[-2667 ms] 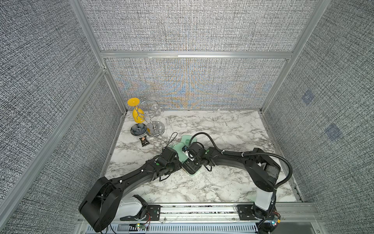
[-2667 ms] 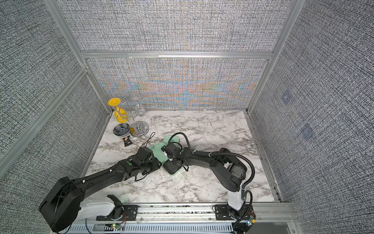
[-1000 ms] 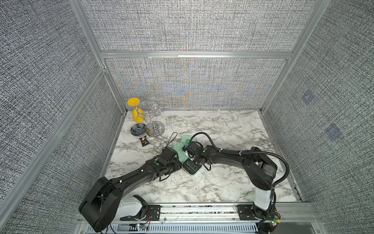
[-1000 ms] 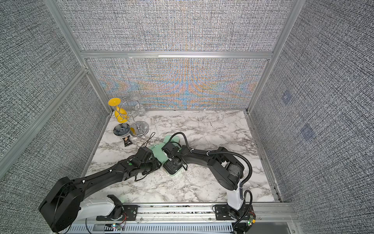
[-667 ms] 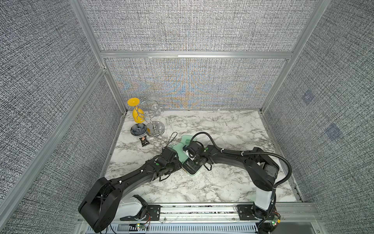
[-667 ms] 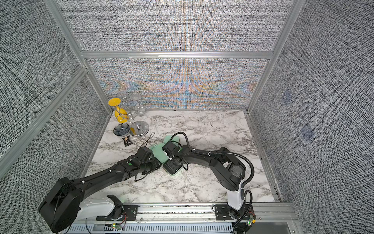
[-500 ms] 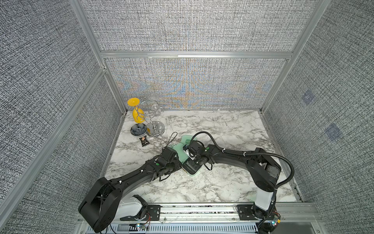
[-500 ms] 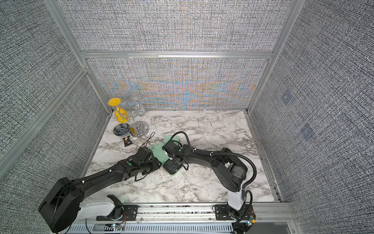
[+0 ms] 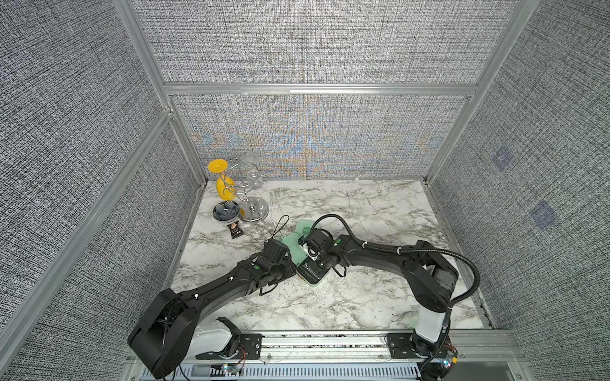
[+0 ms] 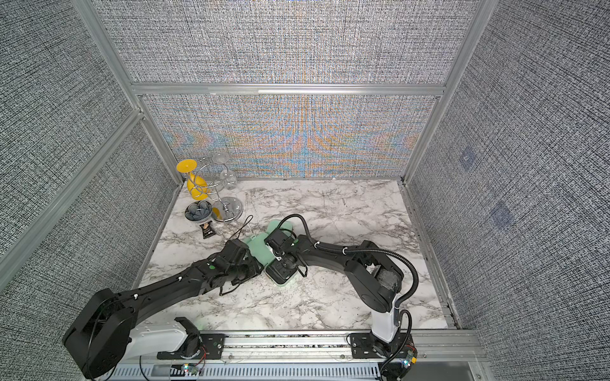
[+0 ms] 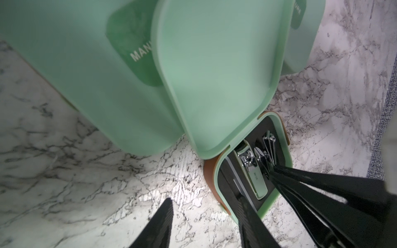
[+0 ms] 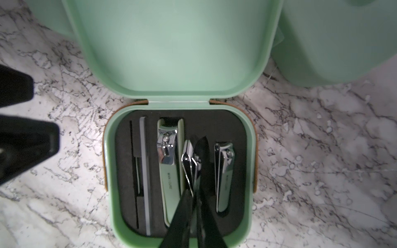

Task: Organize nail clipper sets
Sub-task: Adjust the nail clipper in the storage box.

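Observation:
An open mint-green case (image 12: 250, 171) lies on the marble with its lid (image 12: 171, 43) tipped back. Its black foam holds a grey file (image 12: 142, 171), a large clipper (image 12: 169, 167) and a small clipper (image 12: 223, 171). My right gripper (image 12: 195, 182) reaches into the case and is shut on a silvery middle clipper (image 12: 189, 163). My left gripper (image 11: 205, 199) is open at the case's near corner, both fingers held above the marble. Two closed cases (image 11: 75, 64) (image 11: 300, 32) sit behind the lid. Both top views show the open case (image 9: 312, 275) (image 10: 280, 273) between the wrists.
A dark flower-shaped dish (image 9: 225, 210), a small black snack packet (image 9: 236, 230), a yellow glass (image 9: 224, 184) and a wire rack (image 9: 252, 201) stand at the back left corner. Mesh walls and metal rails enclose the marble top.
My right wrist has shifted slightly over the open case and its jaws have stayed shut on the middle clipper. The left arm has not moved.

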